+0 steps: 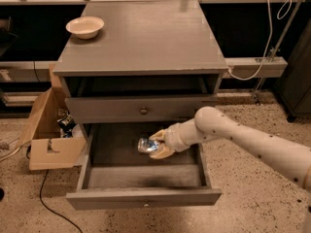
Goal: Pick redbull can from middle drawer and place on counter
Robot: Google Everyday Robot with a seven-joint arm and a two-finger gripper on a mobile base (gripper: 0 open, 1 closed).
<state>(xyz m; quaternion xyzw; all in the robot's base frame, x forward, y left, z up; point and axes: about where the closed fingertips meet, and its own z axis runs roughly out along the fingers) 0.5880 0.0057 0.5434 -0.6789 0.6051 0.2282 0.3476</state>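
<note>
**A:** Starting from the near end, where does the job stand?

**B:** The middle drawer (143, 198) is pulled wide open toward the camera, so access is settled. Above it, over the tray's middle, the gripper (155, 147) comes in from the right on the white arm (243, 135). Its jaws are pinching the redbull can (144, 144), which lies on its side between them.

**A:** So the grasp is made. Is the can off the drawer floor?

**B:** Yes, it is raised well off the drawer floor. It is above the drawer's walls, not inside them.

**A:** And beyond that?

**B:** Above the open tray sits a closed drawer front (116, 111) with a dark knob. Over that is the counter (146, 38), bare apart from a cream bowl (85, 26) at its far left corner.

**A:** What is left, then?

**B:** Most of the carrying: bring the can up past the cabinet's front edge, and set it on the counter away from the bowl.
</note>
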